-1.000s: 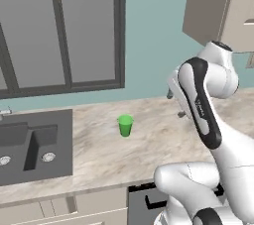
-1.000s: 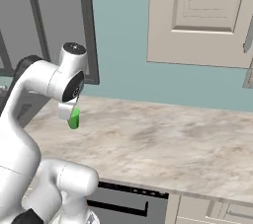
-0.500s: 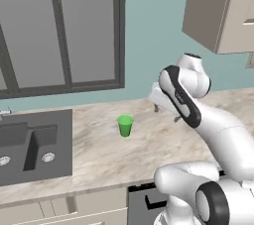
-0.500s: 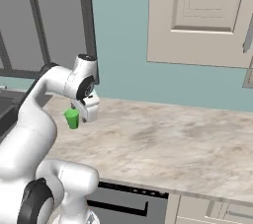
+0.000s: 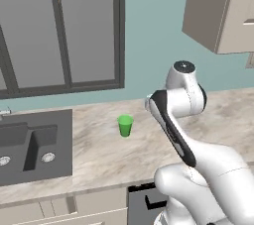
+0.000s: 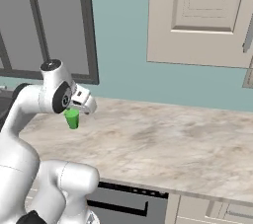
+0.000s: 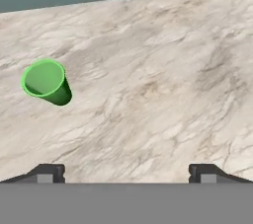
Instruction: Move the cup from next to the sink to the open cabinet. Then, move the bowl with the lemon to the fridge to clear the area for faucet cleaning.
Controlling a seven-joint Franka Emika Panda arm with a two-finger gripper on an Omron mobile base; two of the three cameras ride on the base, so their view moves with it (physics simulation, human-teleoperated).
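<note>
One wide marbled table (image 5: pixel 99 154) spans the lower half of both base views, with the dark sink (image 5: pixel 30 144) set into it at the left edge of the left base view. In the upper right of both base views hangs the beige cabinet (image 6: pixel 202 16), its panelled door facing the right camera. The white arm (image 5: pixel 173 120) bends across the centre right of the left base view, its wrist turned toward the middle of the table. Smallest is the cup (image 5: pixel 125 125), bright green and upright on the table, right of the sink with bare stone between them. In the hand view the cup (image 7: pixel 45 82) sits at the left, well off the centre line between the two finger tips.

The claw (image 7: pixel 126 173) is open, its tips spread wide at the bottom corners of the hand view, holding nothing and apart from the cup.

My judgement is that the reach for the cup is under way, with nothing yet grasped. The main risk is the offset. If the claw descends without first swinging toward the cup, one finger could strike the rim and tip the light tumbler, or knock it rolling toward the sink. Closing too high on the tapered wall might also let it slip out.
</note>
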